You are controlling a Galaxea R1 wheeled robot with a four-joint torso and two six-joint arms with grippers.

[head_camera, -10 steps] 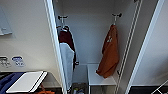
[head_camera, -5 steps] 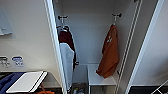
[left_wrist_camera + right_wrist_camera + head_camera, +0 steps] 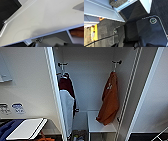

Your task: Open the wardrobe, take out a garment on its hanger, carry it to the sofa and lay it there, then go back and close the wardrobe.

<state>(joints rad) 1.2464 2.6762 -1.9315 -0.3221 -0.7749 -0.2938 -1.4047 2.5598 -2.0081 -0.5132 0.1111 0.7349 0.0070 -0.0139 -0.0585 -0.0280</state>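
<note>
The wardrobe (image 3: 53, 97) stands open, its white doors swung out to both sides. Inside on the right, the orange garment (image 3: 110, 99) hangs from a peg by the white hanger (image 3: 115, 67), its hem resting near a low white shelf (image 3: 100, 125). In the left wrist view a broad white wardrobe panel (image 3: 50, 18) lies close, with a strip of orange (image 3: 77, 31) past its edge. Dark parts of my left gripper (image 3: 50, 45) sit at that picture's border. The right wrist view looks down on dark carpet and my own base (image 3: 149, 32).
A maroon garment with white sleeves (image 3: 67, 97) hangs on the wardrobe's left peg. A white board (image 3: 27, 128) lies over something blue (image 3: 7, 128) at lower left. A woven basket (image 3: 117, 2) sits by the wardrobe's foot. White wall flanks both doors.
</note>
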